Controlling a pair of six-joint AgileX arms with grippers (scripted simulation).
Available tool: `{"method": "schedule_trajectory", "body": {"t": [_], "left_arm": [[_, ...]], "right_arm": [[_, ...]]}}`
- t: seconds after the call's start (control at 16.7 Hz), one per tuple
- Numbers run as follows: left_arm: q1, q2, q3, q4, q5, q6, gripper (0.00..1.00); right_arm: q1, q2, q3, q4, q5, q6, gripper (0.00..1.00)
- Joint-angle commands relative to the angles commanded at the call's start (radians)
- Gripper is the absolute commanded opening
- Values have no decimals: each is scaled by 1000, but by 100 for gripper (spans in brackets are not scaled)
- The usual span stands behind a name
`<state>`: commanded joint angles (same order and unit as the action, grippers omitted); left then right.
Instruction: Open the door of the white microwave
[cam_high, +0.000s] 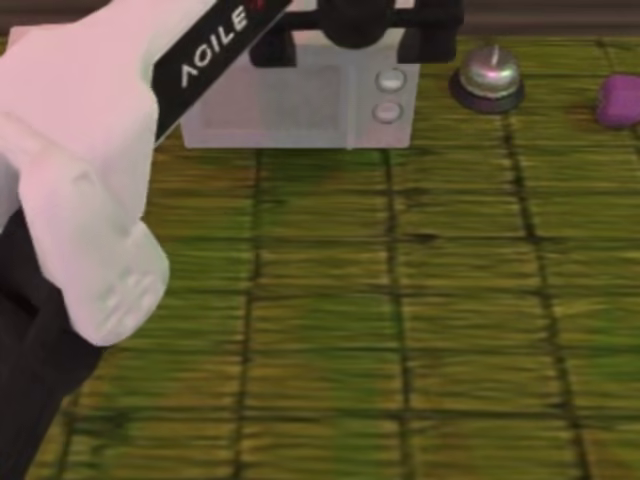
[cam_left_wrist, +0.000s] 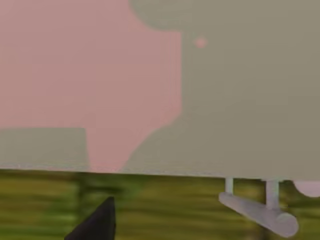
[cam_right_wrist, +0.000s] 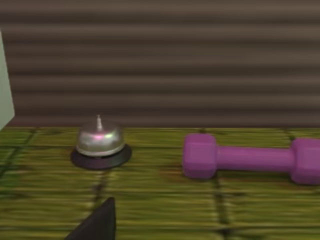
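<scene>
Nearest the overhead camera loomed the left arm (cam_high: 80, 170), a bulky white casing that filled the left side of the top view and reached toward the far edge of the table (cam_high: 400, 330). On a black band along it, white capitals read "AGILE", the rest being cut off. Its left gripper (cam_high: 355, 25) showed as a dark block above the top of the white microwave (cam_high: 300, 100); whether its fingers were spread or closed could not be told, and nothing showed in its grasp. One dark fingertip (cam_left_wrist: 97, 225) poked into the left wrist view.

That table was covered by a green-yellow woven mat crossed by dark seams, and behind it ran a brown ribbed wall (cam_right_wrist: 160, 60).

One microwave stood at the far edge, left of centre. Its door (cam_high: 275, 100), with a grey speckled window, lay flat against the front, closed. Right of the door sat two round grey knobs (cam_high: 388, 95), one above the other. In the left wrist view a pale bar handle (cam_left_wrist: 257, 212) on two short posts stuck out from the white body.

Right of the microwave stood one silver call bell (cam_high: 487, 72) on a dark base, and farther right lay one purple dumbbell (cam_right_wrist: 250, 157), well apart from the bell.

Of the right gripper, only one dark fingertip (cam_right_wrist: 97, 225) showed, so its opening could not be told.
</scene>
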<state>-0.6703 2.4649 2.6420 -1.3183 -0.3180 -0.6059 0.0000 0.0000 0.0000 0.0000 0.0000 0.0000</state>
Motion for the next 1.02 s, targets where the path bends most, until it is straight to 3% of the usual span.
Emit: {"method": "schedule_trajectory", "body": {"t": [0.3, 0.54, 1.02], "left_arm": [[23, -4, -145, 148, 10, 22, 100], [24, -4, -153, 156, 10, 23, 100], [24, -4, -153, 156, 10, 23, 40]], "right_arm": [[0, 0, 0, 0, 0, 0, 100], [0, 0, 0, 0, 0, 0, 100], [0, 0, 0, 0, 0, 0, 100]]}}
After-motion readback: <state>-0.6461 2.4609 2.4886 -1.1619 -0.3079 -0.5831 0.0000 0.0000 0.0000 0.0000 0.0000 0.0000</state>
